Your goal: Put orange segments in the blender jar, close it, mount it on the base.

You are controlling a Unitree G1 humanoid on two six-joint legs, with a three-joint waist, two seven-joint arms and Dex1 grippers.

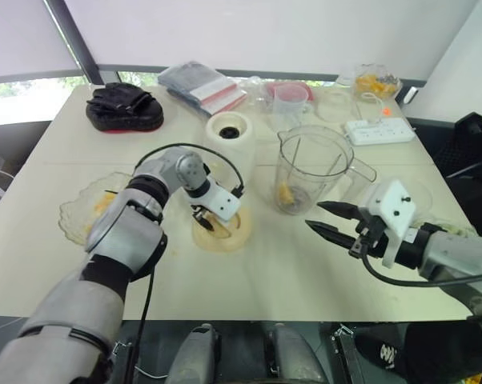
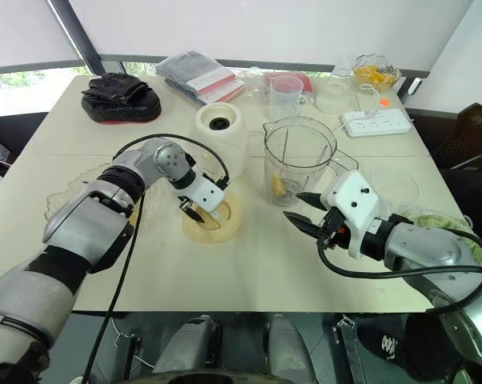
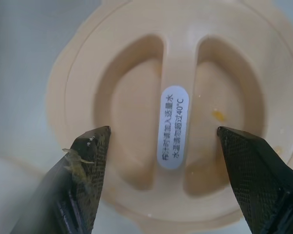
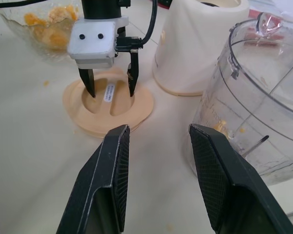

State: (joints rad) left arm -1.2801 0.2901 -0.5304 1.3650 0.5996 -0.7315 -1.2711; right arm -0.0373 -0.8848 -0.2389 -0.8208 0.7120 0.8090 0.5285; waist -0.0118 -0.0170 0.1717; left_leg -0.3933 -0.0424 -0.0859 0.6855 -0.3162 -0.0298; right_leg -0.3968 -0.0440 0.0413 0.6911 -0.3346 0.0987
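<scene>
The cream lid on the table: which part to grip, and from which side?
Grip the raised bar across the lid, straight down from above: the lid lies flat, and a recess on each side of the bar leaves room for the fingers.

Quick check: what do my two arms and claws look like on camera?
The left arm and right arm have silver-grey shells with black joints. The left claw and right claw each have a white boxy block with small black dots, a looping black cable and two black tapered fingers with textured pads.
</scene>
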